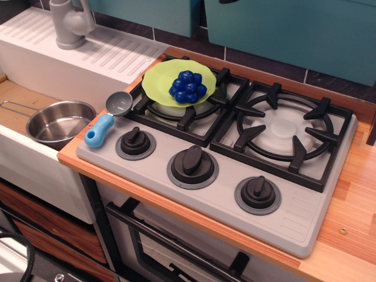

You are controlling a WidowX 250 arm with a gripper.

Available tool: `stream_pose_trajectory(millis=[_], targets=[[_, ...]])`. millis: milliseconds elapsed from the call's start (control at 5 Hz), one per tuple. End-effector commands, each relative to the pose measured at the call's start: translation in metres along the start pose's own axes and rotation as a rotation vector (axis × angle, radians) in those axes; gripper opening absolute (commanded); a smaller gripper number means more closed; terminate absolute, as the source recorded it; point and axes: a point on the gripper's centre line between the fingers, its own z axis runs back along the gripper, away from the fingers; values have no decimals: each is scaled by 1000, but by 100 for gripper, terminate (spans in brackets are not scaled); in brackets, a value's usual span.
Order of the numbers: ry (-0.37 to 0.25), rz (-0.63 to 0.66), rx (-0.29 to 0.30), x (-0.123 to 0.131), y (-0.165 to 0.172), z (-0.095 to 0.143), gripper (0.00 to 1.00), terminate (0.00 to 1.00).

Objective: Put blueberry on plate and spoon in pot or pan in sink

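My gripper is out of view, so I cannot tell how its fingers stand. The blueberry [188, 87] — a glossy dark-blue cluster — sits on the lime scalloped plate [157, 83] over the left burner. The spoon [109, 119] lies on the stove's left edge, its chunky blue handle toward me. The shiny steel pan [60, 122] rests in the white sink [17, 154], with nothing visible inside.

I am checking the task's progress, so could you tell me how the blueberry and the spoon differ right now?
The blueberry is a dark blue cluster; the spoon has a grey bowl and light-blue handle. The blueberry sits on the green plate over the left burner, already placed; the spoon lies flat on the stove's left edge, not yet in the pan in the sink. Neither is held.
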Motion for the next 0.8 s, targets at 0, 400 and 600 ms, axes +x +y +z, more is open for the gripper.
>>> stream_pose_trajectory(millis=[0, 400, 600], targets=[[-238, -40, -26, -40, 14, -25, 100, 0], [-306, -12, -5, -113, 23, -51, 100, 0], [-334, 6, -10, -129, 22, -63, 100, 0]])
